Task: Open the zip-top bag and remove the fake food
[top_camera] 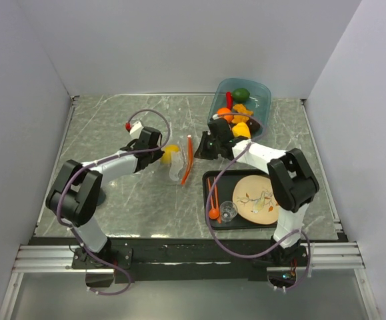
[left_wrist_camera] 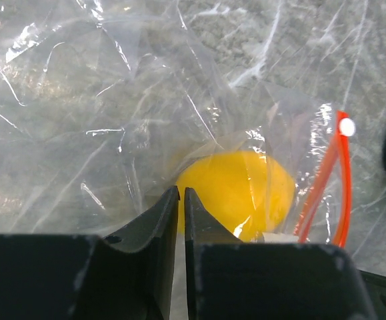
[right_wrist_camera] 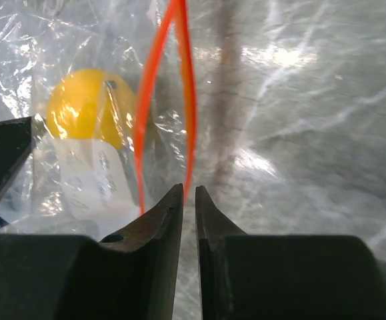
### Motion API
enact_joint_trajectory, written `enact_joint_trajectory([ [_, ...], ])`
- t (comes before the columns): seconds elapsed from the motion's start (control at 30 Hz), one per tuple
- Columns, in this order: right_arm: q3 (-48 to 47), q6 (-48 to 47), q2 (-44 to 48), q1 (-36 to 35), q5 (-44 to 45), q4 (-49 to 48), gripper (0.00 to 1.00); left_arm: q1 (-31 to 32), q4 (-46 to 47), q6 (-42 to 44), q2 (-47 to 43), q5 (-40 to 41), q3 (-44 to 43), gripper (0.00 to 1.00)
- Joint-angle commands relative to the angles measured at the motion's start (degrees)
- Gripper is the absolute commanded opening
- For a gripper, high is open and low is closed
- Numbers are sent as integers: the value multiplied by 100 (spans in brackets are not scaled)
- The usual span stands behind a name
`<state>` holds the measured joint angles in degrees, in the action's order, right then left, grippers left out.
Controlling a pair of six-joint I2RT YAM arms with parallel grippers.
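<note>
The clear zip-top bag (top_camera: 177,171) lies crumpled at the table's middle, and the two strands of its orange-red zip strip (top_camera: 188,160) stand apart in a loop (right_wrist_camera: 166,100). One piece of fake food, a yellow lemon (left_wrist_camera: 236,192), sits inside the bag. My left gripper (left_wrist_camera: 181,193) is shut on the bag's film just left of the lemon (top_camera: 170,153). From the opposite side, my right gripper (right_wrist_camera: 188,190) is shut just right of the strip at the bag's mouth (right_wrist_camera: 189,153). In the overhead view the left gripper (top_camera: 158,157) and right gripper (top_camera: 198,152) flank the bag.
A translucent blue tub (top_camera: 266,95) at the back right holds several bright toy foods (top_camera: 233,115), close behind the right wrist. A black tray (top_camera: 209,179) at the front right carries a round plate (top_camera: 256,199), an orange spoon (top_camera: 213,200) and a small clear cup (top_camera: 228,211).
</note>
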<state>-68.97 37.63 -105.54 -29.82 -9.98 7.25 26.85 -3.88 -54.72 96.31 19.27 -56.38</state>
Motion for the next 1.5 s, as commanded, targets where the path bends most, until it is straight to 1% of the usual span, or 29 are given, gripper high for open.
enact_joint_trajectory([
  [0.0,-503,34,-274,-129,-171,-110,18,-13,151,67,116,-2,-224,14],
  [0.1,-504,69,-336,-164,-75,-144,18,-13,142,75,160,7,-242,14],
  [0.2,-617,78,-485,-155,-162,-153,18,-13,194,67,186,-28,-207,14],
  [0.4,-758,447,-845,-155,-820,-636,18,-13,282,93,309,-98,-216,14],
  [0.5,-828,702,-1004,-155,-970,-864,19,-13,344,154,318,-186,-163,13],
  [0.6,-846,956,-1118,-147,-1190,-1092,25,-13,668,260,265,-309,-23,13],
  [0.67,-855,1158,-1232,-147,-1384,-1225,31,-13,792,339,230,-388,57,13],
  [0.73,-855,1247,-1268,-138,-1437,-1348,33,-13,854,391,204,-450,127,11],
  [0.8,-724,1370,-1259,-138,-1446,-1532,36,-13,775,418,116,-406,145,11],
  [0.93,-592,1510,-1241,-111,-1481,-1709,42,-22,520,515,-156,-73,136,11],
  [1.07,-477,1607,-1215,-103,-1525,-1911,43,-22,64,611,-419,129,-22,11],
  [1.2,-556,1616,-1285,-111,-1577,-1920,46,-57,106,638,-596,69,-48,13],
  [1.3,-591,1669,-1347,-111,-1630,-1990,47,-127,133,655,-412,-133,-267,13],
  [1.33,-591,1695,-1364,-111,-1630,-2008,49,-171,159,682,-238,-212,-329,13],
  [1.4,-644,1713,-1408,-120,-1630,-1990,52,-198,256,700,-43,-370,-470,13],
  [1.47,-696,1687,-1461,-120,-1604,-1938,58,-259,344,647,272,-520,-532,13],
])
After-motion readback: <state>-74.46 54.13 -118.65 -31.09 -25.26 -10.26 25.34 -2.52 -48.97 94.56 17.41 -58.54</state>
